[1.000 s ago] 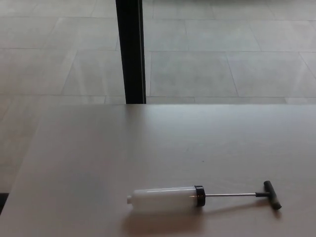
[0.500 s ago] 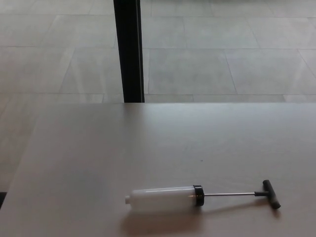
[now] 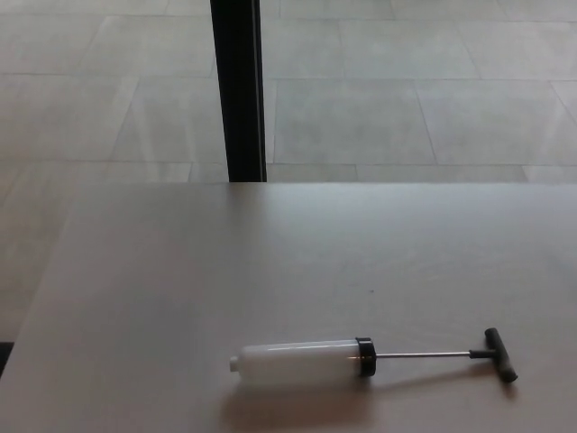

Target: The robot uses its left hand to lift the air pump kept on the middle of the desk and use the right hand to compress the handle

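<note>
The air pump (image 3: 302, 363) lies flat on the pale desk (image 3: 270, 262), near its front edge. Its white translucent cylinder points left and ends in a black collar (image 3: 364, 357). A thin metal rod (image 3: 419, 354) runs right from the collar, drawn out to a black T-handle (image 3: 500, 354). Neither of my hands nor any arm shows in the head view.
A black vertical post (image 3: 239, 90) stands behind the desk's far edge, left of centre. Beyond it lies a grey tiled floor (image 3: 406, 108). The desk's left edge runs diagonally down to the lower left corner.
The whole picture has shifted slightly, so the camera has moved. The pump lies where it did on the desk.
</note>
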Tool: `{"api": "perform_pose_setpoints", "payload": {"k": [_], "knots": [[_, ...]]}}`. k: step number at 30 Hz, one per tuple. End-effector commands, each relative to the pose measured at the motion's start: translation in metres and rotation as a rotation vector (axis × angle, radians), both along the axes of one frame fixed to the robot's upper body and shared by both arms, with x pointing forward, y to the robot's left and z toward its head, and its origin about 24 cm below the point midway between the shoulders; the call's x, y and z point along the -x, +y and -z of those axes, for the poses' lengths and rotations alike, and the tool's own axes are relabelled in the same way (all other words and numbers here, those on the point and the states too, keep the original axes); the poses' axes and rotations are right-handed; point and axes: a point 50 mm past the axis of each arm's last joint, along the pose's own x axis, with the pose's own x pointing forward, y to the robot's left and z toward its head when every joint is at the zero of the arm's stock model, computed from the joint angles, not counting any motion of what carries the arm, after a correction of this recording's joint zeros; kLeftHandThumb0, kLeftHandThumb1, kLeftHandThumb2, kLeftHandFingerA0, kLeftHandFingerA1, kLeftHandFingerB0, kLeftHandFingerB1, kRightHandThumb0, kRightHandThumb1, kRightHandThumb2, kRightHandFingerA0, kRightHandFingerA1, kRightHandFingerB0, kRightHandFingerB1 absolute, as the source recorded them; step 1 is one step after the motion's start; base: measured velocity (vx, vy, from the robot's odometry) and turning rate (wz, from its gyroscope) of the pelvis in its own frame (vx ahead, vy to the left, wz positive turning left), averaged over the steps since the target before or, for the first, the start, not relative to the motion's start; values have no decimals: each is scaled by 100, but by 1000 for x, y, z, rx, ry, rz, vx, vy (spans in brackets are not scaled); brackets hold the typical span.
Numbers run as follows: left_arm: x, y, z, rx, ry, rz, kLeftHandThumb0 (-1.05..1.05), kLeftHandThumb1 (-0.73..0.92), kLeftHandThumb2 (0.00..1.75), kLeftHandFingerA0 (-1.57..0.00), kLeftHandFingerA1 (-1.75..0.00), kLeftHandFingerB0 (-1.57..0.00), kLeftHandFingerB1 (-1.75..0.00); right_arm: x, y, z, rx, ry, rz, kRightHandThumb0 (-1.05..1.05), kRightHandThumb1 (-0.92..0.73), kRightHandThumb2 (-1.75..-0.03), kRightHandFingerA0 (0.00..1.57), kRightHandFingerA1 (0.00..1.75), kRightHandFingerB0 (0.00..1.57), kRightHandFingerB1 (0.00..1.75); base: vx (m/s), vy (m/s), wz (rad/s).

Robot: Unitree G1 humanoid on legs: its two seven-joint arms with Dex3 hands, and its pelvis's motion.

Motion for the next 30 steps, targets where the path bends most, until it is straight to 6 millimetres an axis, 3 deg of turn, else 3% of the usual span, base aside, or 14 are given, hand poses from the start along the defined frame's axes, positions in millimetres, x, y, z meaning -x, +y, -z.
{"api": "perform_pose_setpoints", "payload": {"k": [1,7,8,10,11,14,17,18,24,25,27,28,29,30], "knots": [[-16,-98,16,-379,79,247,-80,67,60,-24,-46,-28,-39,-22,61,16,165,71,-194,-83,-90,-67,24,42,23,30,0,0,0],[-10,-127,48,-521,184,372,-85,71,62,-23,-48,-24,-36,-22,71,29,111,77,-206,-81,-90,-68,25,42,24,29,0,0,0],[-9,-131,52,-552,198,392,-83,55,97,-14,-55,-16,-47,-22,71,31,108,87,-205,-81,-90,-68,27,41,24,29,0,0,0],[-9,-135,56,-580,241,430,-84,70,62,-11,-48,-19,-35,-21,71,32,107,89,-205,-78,-89,-68,30,41,25,29,0,0,0],[-9,-137,58,-599,249,440,-85,55,91,-8,-53,-13,-45,-21,71,31,108,89,-201,-77,-89,-67,30,40,26,29,0,0,0],[-11,-142,60,-672,253,469,-40,34,98,-4,-55,0,-49,-22,70,31,105,92,-199,-76,-89,-67,30,40,26,29,0,0,0],[-13,-147,59,-807,278,492,-88,77,64,-5,-48,-15,-33,-24,69,30,80,85,-201,-73,-87,-67,31,42,28,30,0,0,0],[-15,-150,58,-848,277,499,-87,59,99,-4,-49,-8,-45,-24,69,28,81,81,-201,-72,-87,-67,32,43,28,31,0,0,0],[-22,-166,65,-1011,266,522,-89,54,97,-3,-54,-11,-47,-25,71,24,81,74,-207,-74,-74,-75,35,46,30,36,0,0,0],[-23,-168,64,-1033,264,526,-41,28,96,-5,-56,0,-50,-26,71,23,75,68,-206,-73,-73,-75,36,46,31,37,0,0,0],[-23,-169,64,-1038,264,525,-41,28,96,-5,-56,0,-50,-26,72,23,75,68,-205,-73,-73,-75,36,46,31,37,0,0,0],[-23,-172,66,-1057,256,531,-93,71,62,-6,-54,-18,-37,-27,72,24,71,72,-205,-67,-84,-66,40,43,37,33,0,0,0],[-24,-175,67,-1110,228,524,-94,57,100,-3,-54,-14,-47,-28,73,22,67,66,-209,-67,-83,-66,40,43,37,33,0,0,0],[-25,-178,69,-1158,199,516,-93,71,62,-11,-57,-26,-38,-29,74,21,57,64,-216,-66,-83,-65,40,43,38,34,0,0,0]]}}
